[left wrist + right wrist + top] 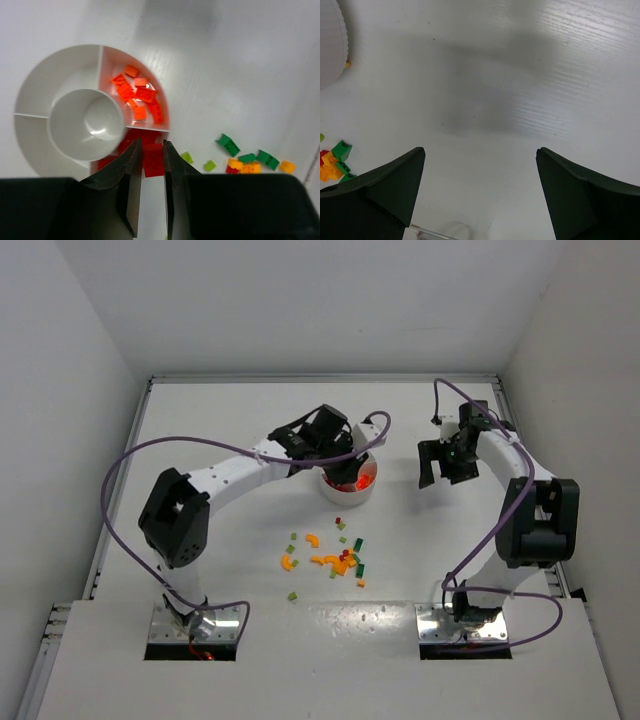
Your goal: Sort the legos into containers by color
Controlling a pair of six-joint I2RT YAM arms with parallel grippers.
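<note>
One red lego pinched by left end effector over the dish — right end effector gaping

We see a white dish, orange legos and several red legos. Green, yellow and orange bricks dot the white table.

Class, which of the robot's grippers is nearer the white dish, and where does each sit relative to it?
Left. The left gripper hangs over the dish, a red brick between its jaws; the right gripper stands off to the dish's right, apart from it.
</note>
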